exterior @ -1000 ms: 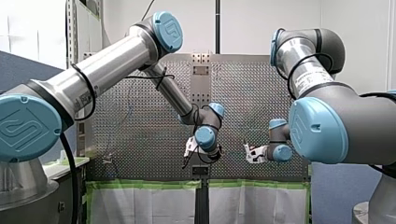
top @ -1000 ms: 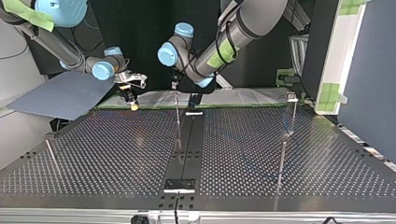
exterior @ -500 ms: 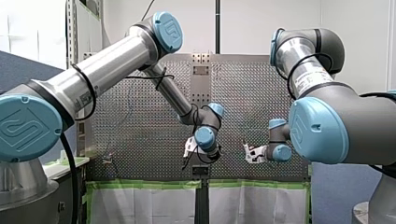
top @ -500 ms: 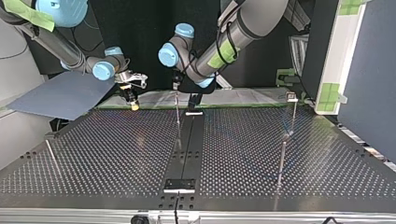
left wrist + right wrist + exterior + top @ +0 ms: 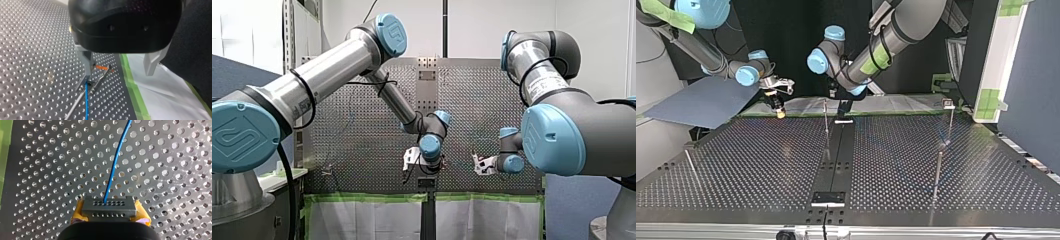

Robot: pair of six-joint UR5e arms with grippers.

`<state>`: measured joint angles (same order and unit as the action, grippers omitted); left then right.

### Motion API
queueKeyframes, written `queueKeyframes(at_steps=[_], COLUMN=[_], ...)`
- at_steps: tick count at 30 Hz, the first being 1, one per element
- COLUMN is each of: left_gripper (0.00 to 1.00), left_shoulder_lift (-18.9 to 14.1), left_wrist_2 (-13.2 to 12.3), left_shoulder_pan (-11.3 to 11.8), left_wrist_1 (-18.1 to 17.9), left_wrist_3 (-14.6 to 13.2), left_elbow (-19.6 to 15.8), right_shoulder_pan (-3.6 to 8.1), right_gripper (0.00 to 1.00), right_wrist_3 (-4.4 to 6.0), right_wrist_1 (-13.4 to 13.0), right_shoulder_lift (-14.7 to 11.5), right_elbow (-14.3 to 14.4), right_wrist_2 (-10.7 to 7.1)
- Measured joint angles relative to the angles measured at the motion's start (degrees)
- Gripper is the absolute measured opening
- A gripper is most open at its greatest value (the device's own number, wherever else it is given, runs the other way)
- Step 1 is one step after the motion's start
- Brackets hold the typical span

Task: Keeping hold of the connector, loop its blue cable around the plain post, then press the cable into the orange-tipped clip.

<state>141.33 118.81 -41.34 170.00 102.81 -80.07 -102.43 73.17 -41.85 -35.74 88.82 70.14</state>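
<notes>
**right tool** (image 5: 108,208): clenched on the grey rectangular connector (image 5: 108,202), a matte block with two rows of small holes, gripped between yellow pads (image 5: 141,212). the thin, glossy blue cable (image 5: 115,162) leaves the connector's face and arcs ahead over the perforated metal worktop (image 5: 30,50), whose dimpled surface shines.

**left tool** (image 5: 118,72): black-housed with pale metal fingers (image 5: 151,62), released, with nothing between them. one finger stands just beside the slim metal clip with an orange tip (image 5: 102,68). the cable runs up to the clip's foot under that finger.

**progress, as judged:** the connector is in hand. whether the cable is seated in the clip cannot be told. no loop shows around the slender plain metal post (image 5: 939,172), so both steps may remain.

green tape (image 5: 131,82) edges the worktop.
</notes>
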Motion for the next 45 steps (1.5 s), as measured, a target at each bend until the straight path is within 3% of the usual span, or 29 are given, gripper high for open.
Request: queueKeyframes(at_steps=[10,24,45], left_gripper=[1.00,1.00,1.00], left_shoulder_lift=[-0.02,-0.01,0.02], left_wrist_2=[0.06,0.80,0.85], left_shoulder_pan=[0.28,0.35,0.34], left_wrist_1=[0.23,-0.52,-0.59], left_wrist_3=[0.39,-3.66,-4.34], left_elbow=[0.01,0.00,-0.01], right_shoulder_pan=[-0.01,-0.01,-0.09], right_gripper=[0.00,0.00,0.00], right_wrist_3=[0.06,0.06,-0.03], right_wrist_1=[0.00,-0.08,0.09], right_shoulder_lift=[0.00,0.00,0.01], right_elbow=[0.00,0.00,0.00], right_wrist_2=[-0.03,-0.03,-0.09])
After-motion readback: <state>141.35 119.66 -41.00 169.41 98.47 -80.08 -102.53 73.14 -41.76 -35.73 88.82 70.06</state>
